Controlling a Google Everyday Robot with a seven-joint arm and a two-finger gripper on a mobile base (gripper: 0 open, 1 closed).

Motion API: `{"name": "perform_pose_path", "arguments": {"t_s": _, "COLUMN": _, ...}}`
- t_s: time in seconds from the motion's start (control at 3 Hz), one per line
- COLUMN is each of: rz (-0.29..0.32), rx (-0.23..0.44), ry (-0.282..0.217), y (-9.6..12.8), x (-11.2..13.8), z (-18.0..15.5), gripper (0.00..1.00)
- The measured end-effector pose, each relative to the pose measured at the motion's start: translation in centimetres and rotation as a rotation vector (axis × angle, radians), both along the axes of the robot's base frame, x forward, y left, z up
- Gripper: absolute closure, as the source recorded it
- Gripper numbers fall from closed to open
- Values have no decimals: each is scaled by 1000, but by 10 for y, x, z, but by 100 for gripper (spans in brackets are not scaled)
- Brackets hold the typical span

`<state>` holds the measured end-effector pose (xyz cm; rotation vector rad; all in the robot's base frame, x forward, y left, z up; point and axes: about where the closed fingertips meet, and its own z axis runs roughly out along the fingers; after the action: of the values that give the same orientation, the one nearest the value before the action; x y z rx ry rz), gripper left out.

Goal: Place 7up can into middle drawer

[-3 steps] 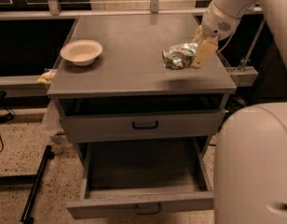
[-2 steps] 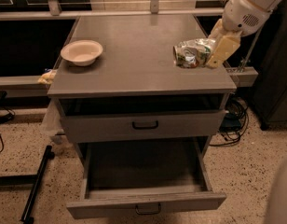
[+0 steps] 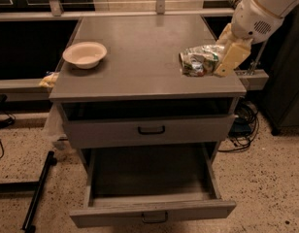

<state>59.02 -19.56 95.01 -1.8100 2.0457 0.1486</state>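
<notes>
The 7up can [image 3: 198, 61], dented and silver-white with green marks, is at the right side of the grey cabinet top [image 3: 140, 47], well above its surface. My gripper [image 3: 215, 64] reaches in from the upper right and is shut on the can. One cream finger [image 3: 233, 56] lies along the can's right side and the other is hidden behind it. The middle drawer [image 3: 149, 176], the lower of the two, stands pulled out and open below, with its dark handle on the front panel [image 3: 154, 212]. Nothing shows inside it.
A cream bowl [image 3: 85, 54] sits at the left of the cabinet top. The upper drawer [image 3: 149, 130] is closed. A black pole [image 3: 38, 191] lies on the floor at the left. Cables [image 3: 241, 125] lie at the right.
The gripper and the can have shifted right along the cabinet top and a little toward its front edge. The large white arm part that blocked the lower right has left the view.
</notes>
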Motion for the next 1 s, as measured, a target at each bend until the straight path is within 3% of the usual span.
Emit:
{"name": "perform_pose_path", "arguments": {"t_s": 0.67, "rz": -60, "rx": 69, "ry": -105, "y": 12, "x": -42, "z": -30, "gripper": 100}}
{"name": "perform_pose_path", "arguments": {"t_s": 1.0, "rz": -87, "rx": 106, "ry": -76, "y": 22, "x": -52, "z": -103, "gripper": 100}}
